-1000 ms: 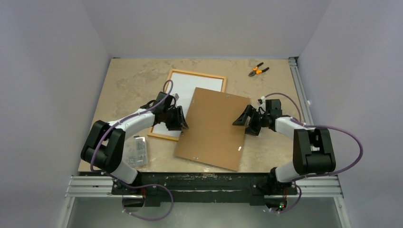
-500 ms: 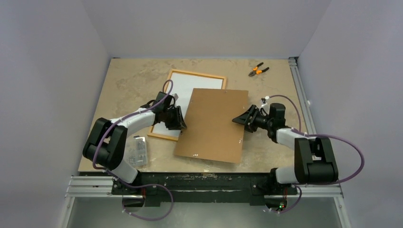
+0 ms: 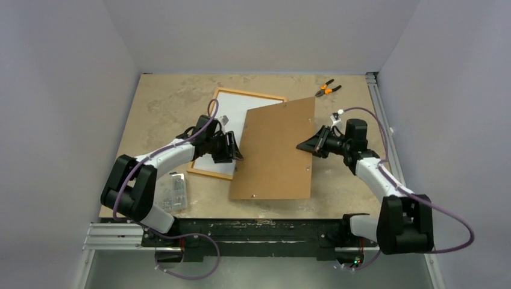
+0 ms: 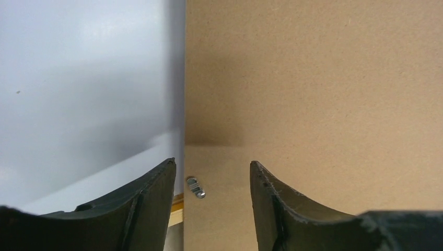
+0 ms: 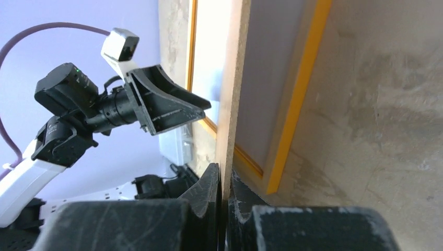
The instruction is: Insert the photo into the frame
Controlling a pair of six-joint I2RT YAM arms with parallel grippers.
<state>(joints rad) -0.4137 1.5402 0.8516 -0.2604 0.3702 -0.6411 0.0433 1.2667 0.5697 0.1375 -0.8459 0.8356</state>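
The frame [image 3: 250, 93], thin orange border around a white inside, lies flat at the table's back centre. A plain brown backing board [image 3: 277, 150] leans over its right part, right side raised. My right gripper [image 3: 303, 146] is shut on the board's right edge, jaws pinching it [image 5: 224, 172]; the orange frame border [image 5: 298, 104] shows just beyond. My left gripper [image 3: 236, 150] stands open at the board's left edge, which runs between its fingertips [image 4: 211, 164] without contact. A small metal tab [image 4: 194, 187] sits on the board. The photo does not show in any view.
Orange-handled pliers [image 3: 327, 89] lie at the back right of the stone-patterned table [image 3: 163, 108]. A clear plastic packet [image 3: 175, 191] lies near the front left, beside the left arm. Grey walls close the table on three sides.
My right gripper closed onto the board's right edge and lifted it, swinging the board upright-ish and toward the back. My left gripper opened wider and otherwise barely moved.
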